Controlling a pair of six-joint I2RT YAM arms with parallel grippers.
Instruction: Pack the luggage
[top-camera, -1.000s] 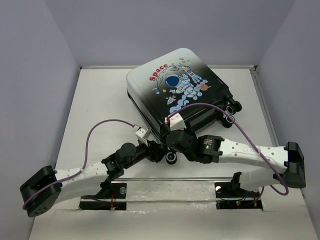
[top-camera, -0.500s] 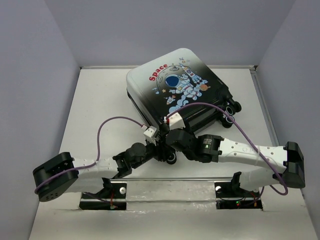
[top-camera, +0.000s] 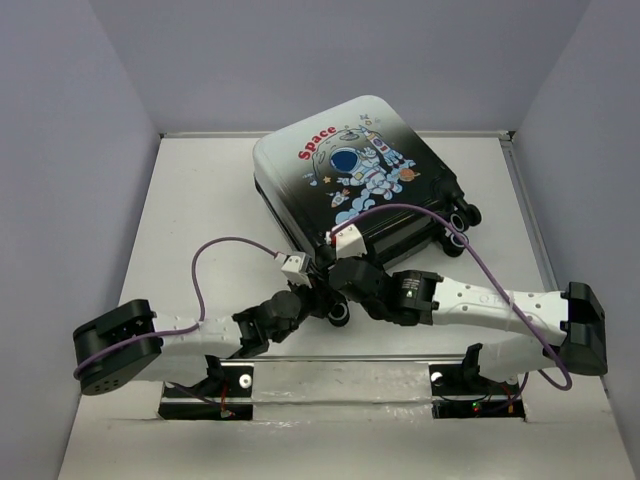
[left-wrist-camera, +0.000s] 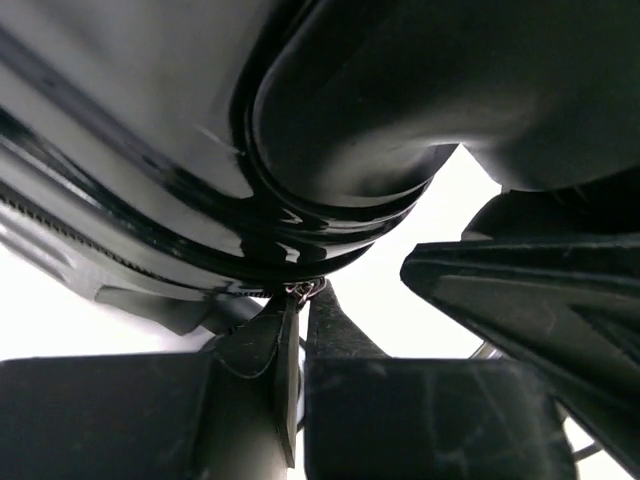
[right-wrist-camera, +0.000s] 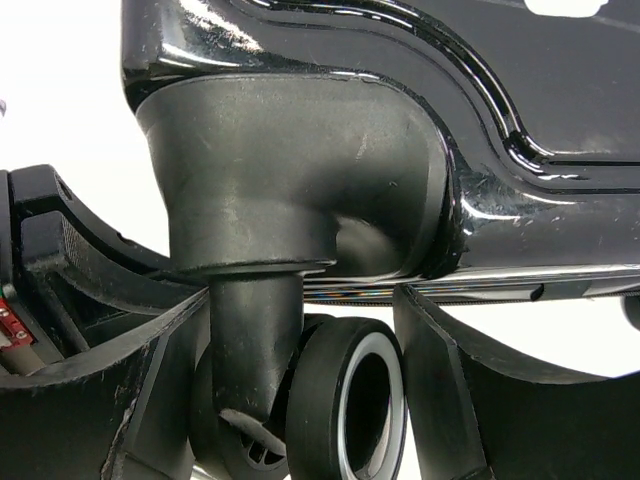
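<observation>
On the left, the left gripper (left-wrist-camera: 304, 297) reaches from the near edge to the near corner of the luggage (top-camera: 350, 170). Its jaws are clenched tip to tip on a small metal tab, which we take for the zip pull (left-wrist-camera: 303, 288), just under the glossy black rim.

The luggage lies flat on the tabletop (top-camera: 200, 200) at the far middle, print side up, turned so one wheeled corner points at us.

We judge the shell stiff and slick, with no purchase for jaws on its broad faces. It looks small and probably light, so a tug on the zip could slide or turn the whole case. The pull is thin and easy to lose, so it wants a deep pinch.

On the right, the right gripper (right-wrist-camera: 300, 300) sits at the same corner. Its jaws stand wide on either side of the wheel (right-wrist-camera: 350, 400) and its stem, under the wheel housing (right-wrist-camera: 290, 170). We cannot tell whether they press on it. The stem seems the firmer hold, since the wheel may roll or swivel
</observation>
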